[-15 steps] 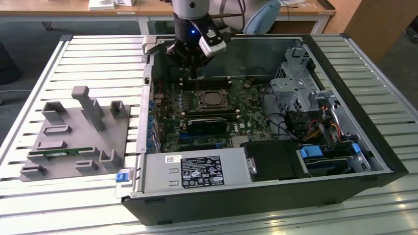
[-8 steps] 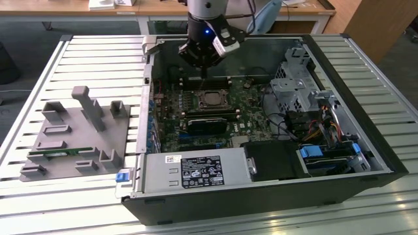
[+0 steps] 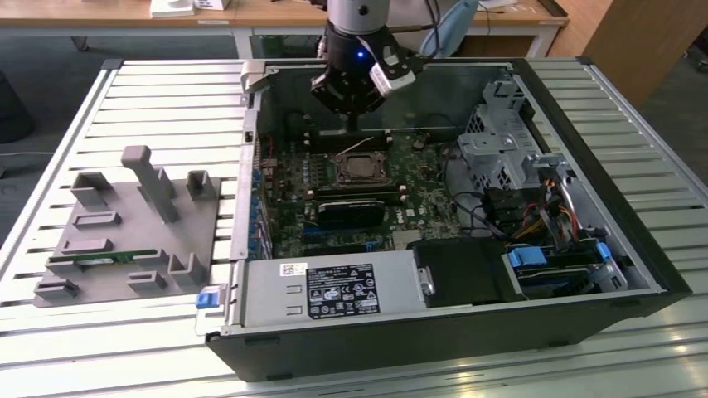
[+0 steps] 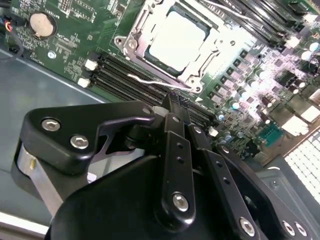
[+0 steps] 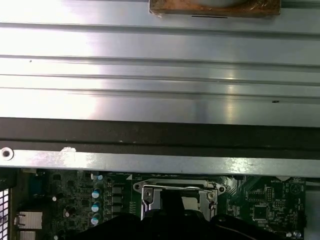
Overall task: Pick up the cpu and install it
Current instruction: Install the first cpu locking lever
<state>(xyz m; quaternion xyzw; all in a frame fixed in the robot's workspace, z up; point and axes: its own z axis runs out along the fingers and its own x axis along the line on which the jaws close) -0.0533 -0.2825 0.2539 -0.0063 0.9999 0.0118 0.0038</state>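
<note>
1 cpu [image 4: 177, 42] sits in its socket, partly hidden behind the gripper [image 4: 172, 102].

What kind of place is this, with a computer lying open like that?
Probably a robotics lab or test workshop: an opened black desktop computer case lies on a slatted metal table, a grey fixture tray beside it, wooden desks behind.

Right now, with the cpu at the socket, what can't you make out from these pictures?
- Gripper fingertips: in the second wrist view they look closed with nothing between them, but the gripper's own body hides their ends.
- Cpu seating: socket frame covers its edges.
- Socket in the first wrist view: gripper body hides its near half.
</note>
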